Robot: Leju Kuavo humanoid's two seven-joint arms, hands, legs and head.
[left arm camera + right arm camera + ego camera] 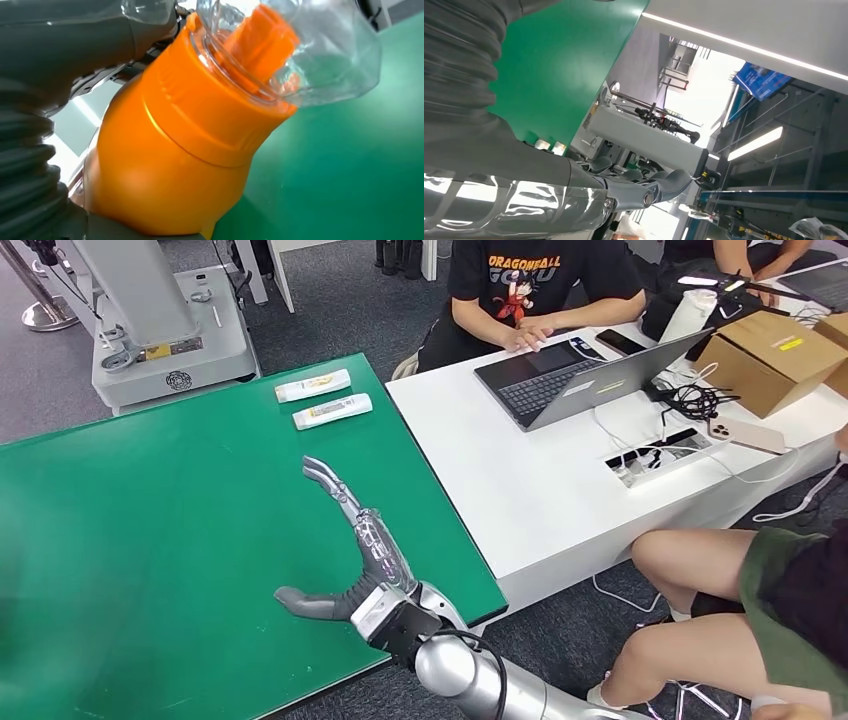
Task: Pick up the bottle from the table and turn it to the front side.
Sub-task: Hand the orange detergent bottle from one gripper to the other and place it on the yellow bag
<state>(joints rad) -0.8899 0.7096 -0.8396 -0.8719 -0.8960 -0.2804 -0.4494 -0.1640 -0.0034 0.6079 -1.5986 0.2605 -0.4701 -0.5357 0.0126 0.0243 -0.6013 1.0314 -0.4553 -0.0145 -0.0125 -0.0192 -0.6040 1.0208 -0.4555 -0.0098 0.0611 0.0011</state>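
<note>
An orange bottle [175, 165] with a clear cap [320, 55] sits close up in the left wrist view, tilted above the green table [350, 175]. My left hand [60, 45] grips it around the body; the bottle hides the fingers. In the head view my right hand [355, 560] hovers over the green table [150, 520] near its right edge. Its fingers are stretched forward and the thumb is spread wide, with nothing in it. The right wrist view shows the same right hand [574, 195] with fingers extended and nothing in its grasp.
Two white tubes [313, 386] [332, 411] lie at the far end of the green table. A white table [540, 490] to the right carries a laptop [580, 375], cables and cardboard boxes [770, 355]. Three people sit around it. A grey machine base [170, 350] stands behind.
</note>
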